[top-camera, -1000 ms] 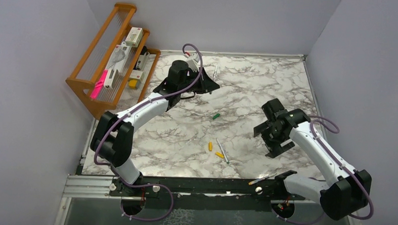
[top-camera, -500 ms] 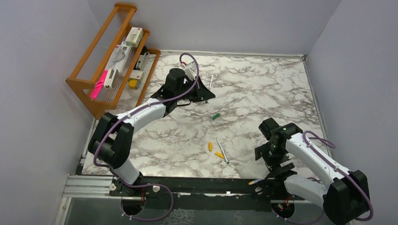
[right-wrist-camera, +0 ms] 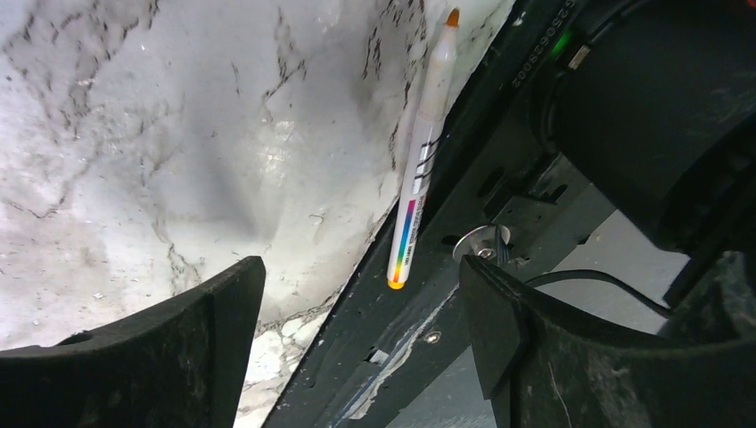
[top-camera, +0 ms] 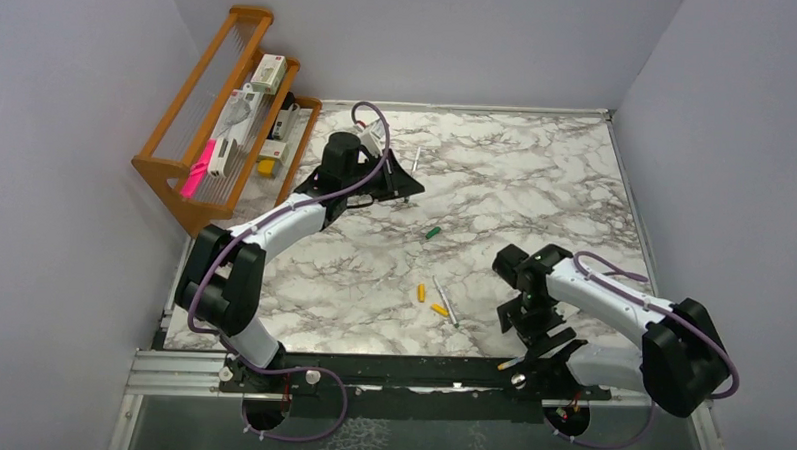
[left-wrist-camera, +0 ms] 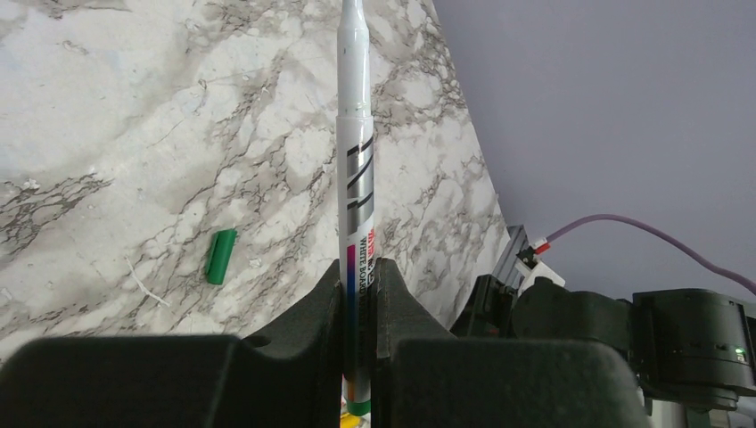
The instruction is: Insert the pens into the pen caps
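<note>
right gripper (right-wrist-camera: 357, 276) had swung back to the near edge of the white marble table (right-wrist-camera: 160, 134). it was open wide over a pale grey stick pen with orange ends (right-wrist-camera: 417, 169); pen lay between the jaws, long axis across their closing line. left gripper (left-wrist-camera: 359, 281), far centre, clamped a green-ended grey pen (left-wrist-camera: 355, 152).

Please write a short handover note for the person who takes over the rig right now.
Left gripper: shut on the green-ended pen.
Right gripper: open, above the orange-ended pen, which lies at the near edge of the table.
Third pen: lies mid-table beside the two yellow-orange caps. The green cap lies apart, farther back.
Done: no pen is capped.
Left: all three pens.
</note>
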`<action>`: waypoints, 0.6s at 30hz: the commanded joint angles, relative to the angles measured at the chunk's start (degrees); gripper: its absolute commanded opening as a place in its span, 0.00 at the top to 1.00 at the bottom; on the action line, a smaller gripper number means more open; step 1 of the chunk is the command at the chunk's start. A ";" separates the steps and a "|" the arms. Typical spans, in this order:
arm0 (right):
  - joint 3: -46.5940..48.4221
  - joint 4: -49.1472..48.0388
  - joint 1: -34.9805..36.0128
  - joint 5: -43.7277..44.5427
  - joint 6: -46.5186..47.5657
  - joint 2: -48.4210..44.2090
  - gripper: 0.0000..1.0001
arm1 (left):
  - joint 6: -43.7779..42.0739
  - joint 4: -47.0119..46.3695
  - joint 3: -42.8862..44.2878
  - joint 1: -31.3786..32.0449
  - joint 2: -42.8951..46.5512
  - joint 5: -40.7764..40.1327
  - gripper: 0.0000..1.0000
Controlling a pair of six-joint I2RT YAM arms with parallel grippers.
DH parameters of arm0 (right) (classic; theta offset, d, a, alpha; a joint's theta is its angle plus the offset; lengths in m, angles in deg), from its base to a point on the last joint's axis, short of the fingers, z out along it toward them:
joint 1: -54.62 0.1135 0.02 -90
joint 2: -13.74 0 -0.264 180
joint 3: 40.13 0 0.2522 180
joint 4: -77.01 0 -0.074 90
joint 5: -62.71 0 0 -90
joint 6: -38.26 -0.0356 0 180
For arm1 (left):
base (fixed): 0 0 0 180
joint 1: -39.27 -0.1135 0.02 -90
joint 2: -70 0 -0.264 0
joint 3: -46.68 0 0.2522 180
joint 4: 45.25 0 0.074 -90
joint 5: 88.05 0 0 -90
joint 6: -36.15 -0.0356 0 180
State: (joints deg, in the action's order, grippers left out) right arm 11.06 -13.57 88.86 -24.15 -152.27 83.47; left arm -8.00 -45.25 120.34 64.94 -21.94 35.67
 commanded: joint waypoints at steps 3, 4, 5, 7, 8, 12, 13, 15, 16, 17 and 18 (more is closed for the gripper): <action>-0.88 -4.36 6.03 -1.69 -8.09 3.08 0.22 | -1.15 -1.28 0.29 -2.51 0.36 3.52 1.00; -1.28 -5.09 7.06 -1.85 -9.04 3.37 0.23 | -1.19 -1.32 0.25 -2.81 0.36 3.68 1.00; -1.82 -5.85 8.46 -1.98 -10.26 3.42 0.24 | -1.20 -1.35 0.15 -2.96 0.33 3.83 1.00; -2.91 -7.68 10.92 -2.14 -12.51 2.90 0.25 | -1.27 -1.42 0.07 -3.30 0.36 4.10 1.00; -3.45 -8.36 12.01 -2.11 -13.55 2.60 0.25 | -1.35 -1.44 -0.02 -3.44 0.35 4.20 1.00; -4.44 -8.43 14.14 -1.91 -15.63 2.59 0.25 | -1.46 -1.71 -0.57 -3.65 0.38 4.41 1.00; -4.71 -8.58 14.57 -1.83 -16.03 2.58 0.25 | -1.42 -1.79 -0.64 -3.63 0.36 4.43 1.00; -5.60 -9.56 15.64 -1.62 -16.73 2.36 0.26 | -1.30 -1.97 -0.89 -3.69 0.28 4.47 1.00; -6.18 -10.18 16.06 -1.50 -17.11 2.26 0.27 | -1.24 -1.97 -0.99 -3.64 0.27 4.51 1.00; -6.96 -10.82 16.46 -1.43 -17.38 2.29 0.28 | -1.20 -1.97 -1.01 -3.67 0.25 4.52 1.00; -7.62 -11.73 16.79 -1.15 -17.08 2.37 0.29 | -1.20 -1.97 -1.04 -3.75 0.27 4.59 1.00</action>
State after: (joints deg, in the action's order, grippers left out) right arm 7.85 -21.15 104.01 -26.69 -165.78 84.79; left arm -8.44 -45.55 120.01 61.51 -21.94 38.42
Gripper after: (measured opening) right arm 0.726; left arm 0.106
